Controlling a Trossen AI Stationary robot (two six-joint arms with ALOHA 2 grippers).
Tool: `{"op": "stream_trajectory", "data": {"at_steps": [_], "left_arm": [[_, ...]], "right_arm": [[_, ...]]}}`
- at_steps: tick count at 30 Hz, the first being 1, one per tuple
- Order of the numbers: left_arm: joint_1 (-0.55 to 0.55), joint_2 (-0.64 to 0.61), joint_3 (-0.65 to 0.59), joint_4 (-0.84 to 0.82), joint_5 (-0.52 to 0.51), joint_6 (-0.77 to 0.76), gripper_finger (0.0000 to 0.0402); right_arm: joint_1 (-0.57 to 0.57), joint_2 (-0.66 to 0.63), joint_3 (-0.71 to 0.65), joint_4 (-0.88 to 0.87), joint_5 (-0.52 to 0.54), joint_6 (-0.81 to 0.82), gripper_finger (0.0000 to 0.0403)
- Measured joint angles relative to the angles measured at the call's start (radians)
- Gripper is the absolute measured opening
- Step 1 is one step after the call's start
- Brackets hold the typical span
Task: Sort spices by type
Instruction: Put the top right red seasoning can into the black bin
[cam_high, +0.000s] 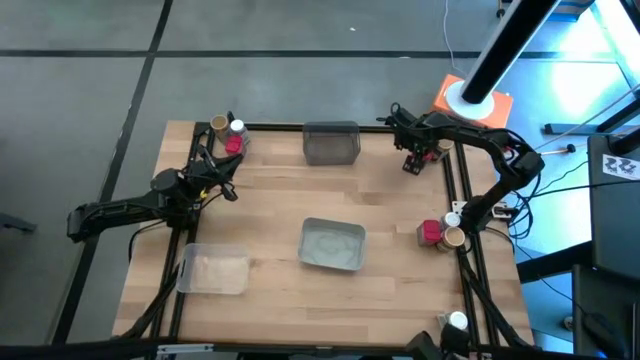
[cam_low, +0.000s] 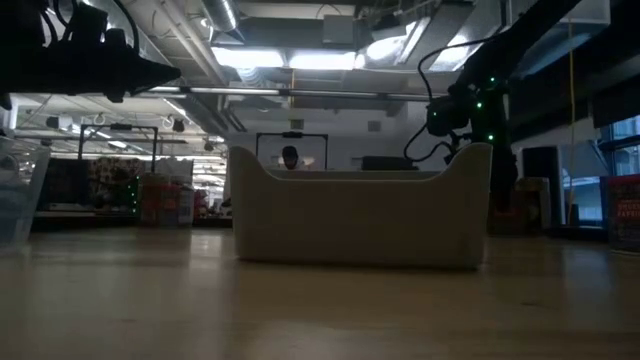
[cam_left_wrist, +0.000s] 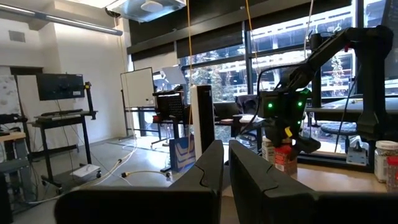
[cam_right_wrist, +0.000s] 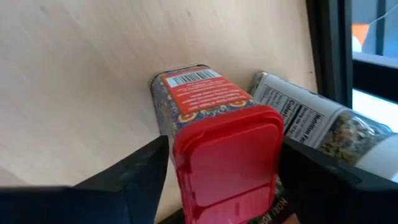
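A red blocky spice jar (cam_right_wrist: 211, 106) stands on the table at the far right corner, next to a round jar with a white label (cam_right_wrist: 305, 112). My right gripper (cam_high: 412, 163) points steeply down over it, open, one finger on each side of its red cap (cam_right_wrist: 227, 155). More spices stand on their bases at the far left corner (cam_high: 230, 135) and by the right edge (cam_high: 442, 234). One white-topped jar (cam_high: 457, 322) stands at the near right. My left gripper (cam_left_wrist: 226, 168) hovers shut and empty over the table's left side (cam_high: 230, 193). My right gripper comes from above, and its fingers (cam_right_wrist: 140, 171) stand close against the two opposite sides of the red jar's cap. I cannot tell whether they touch it. The jar stands on the table.
A grey tray (cam_high: 330, 143) sits at the far middle, a second grey tray (cam_high: 332, 245) in the table's middle, and a clear tray (cam_high: 212, 268) at the near left. Dark frame rails (cam_high: 465, 200) run along the table's edges.
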Motion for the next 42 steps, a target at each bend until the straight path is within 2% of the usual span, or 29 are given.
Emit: {"op": "stream_trajectory", "data": {"at_steps": [7, 17, 24, 42], "left_arm": [[0.0, 0.0, 0.0, 0.0, 0.0, 0.0, 0.0015], [0.0, 0.0, 0.0, 0.0, 0.0, 0.0, 0.0015], [0.0, 0.0, 0.0, 0.0, 0.0, 0.0, 0.0015], [0.0, 0.0, 0.0, -0.002, 0.0, 0.043, 0.0015]], "right_arm": [[0.001, -0.002, 0.001, -0.008, -0.02, 0.0, 0.0217], [0.001, -0.001, 0.012, 0.006, -0.033, 0.001, 0.0218], [0.003, 0.0, 0.093, 0.002, -0.12, 0.004, 0.0217], [0.178, 0.0, 0.339, 0.005, -0.127, -0.022, 0.0217]]}}
